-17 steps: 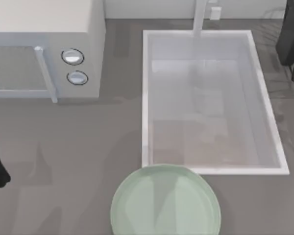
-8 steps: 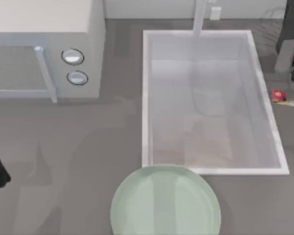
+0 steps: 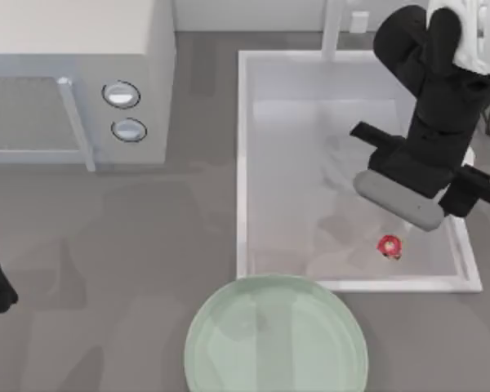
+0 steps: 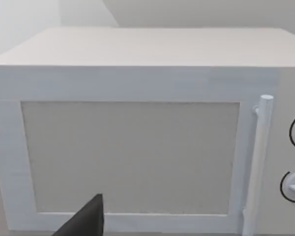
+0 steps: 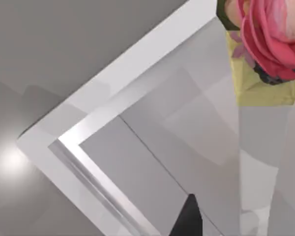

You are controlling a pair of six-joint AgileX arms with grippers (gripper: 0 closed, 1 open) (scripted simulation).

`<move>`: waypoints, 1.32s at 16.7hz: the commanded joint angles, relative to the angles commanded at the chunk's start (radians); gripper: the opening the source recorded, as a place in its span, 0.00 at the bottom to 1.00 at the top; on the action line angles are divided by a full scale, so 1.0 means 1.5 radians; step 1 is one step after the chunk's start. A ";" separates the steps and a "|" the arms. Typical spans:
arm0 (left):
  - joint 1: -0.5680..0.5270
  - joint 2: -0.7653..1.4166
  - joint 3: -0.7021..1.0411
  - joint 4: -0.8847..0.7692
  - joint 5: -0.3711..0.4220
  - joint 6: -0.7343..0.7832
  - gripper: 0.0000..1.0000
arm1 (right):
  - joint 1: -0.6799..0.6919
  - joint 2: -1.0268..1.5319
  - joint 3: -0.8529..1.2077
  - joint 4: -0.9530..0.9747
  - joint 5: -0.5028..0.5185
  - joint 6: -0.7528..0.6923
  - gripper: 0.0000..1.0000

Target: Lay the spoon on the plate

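Our right arm reaches over the sink (image 3: 245, 163), the spoon (image 3: 389, 246) below it; its tool's grip we cannot tell. The plate (image 3: 229, 335) lies near.

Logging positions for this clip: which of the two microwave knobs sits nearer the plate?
The lower knob on the microwave, below the upper knob in the top view, is closer to the plate.
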 joint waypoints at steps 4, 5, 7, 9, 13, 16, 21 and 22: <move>0.000 0.000 0.000 0.000 0.000 0.000 1.00 | 0.120 0.004 -0.022 0.005 0.000 -0.394 0.00; 0.000 0.000 0.000 0.000 0.000 0.000 1.00 | 0.149 0.003 -0.028 0.008 0.000 -0.485 0.00; 0.000 0.000 0.000 0.000 0.000 0.000 1.00 | 0.204 -0.002 -0.041 0.015 0.001 -0.652 0.00; 0.000 0.000 0.000 0.000 0.000 0.000 1.00 | 0.255 -0.011 -0.053 0.025 0.003 -0.792 0.00; 0.000 0.000 0.000 0.000 0.000 0.000 1.00 | 0.335 -0.035 -0.075 0.048 0.010 -0.996 0.00; 0.000 0.000 0.000 0.000 0.000 0.000 1.00 | 0.370 -0.051 -0.087 0.062 0.015 -1.077 0.00; 0.000 0.000 0.000 0.000 0.000 0.000 1.00 | 0.380 -0.057 -0.091 0.066 0.017 -1.100 0.00; 0.000 0.000 0.000 0.000 0.000 0.000 1.00 | 0.380 -0.057 -0.091 0.066 0.017 -1.100 0.00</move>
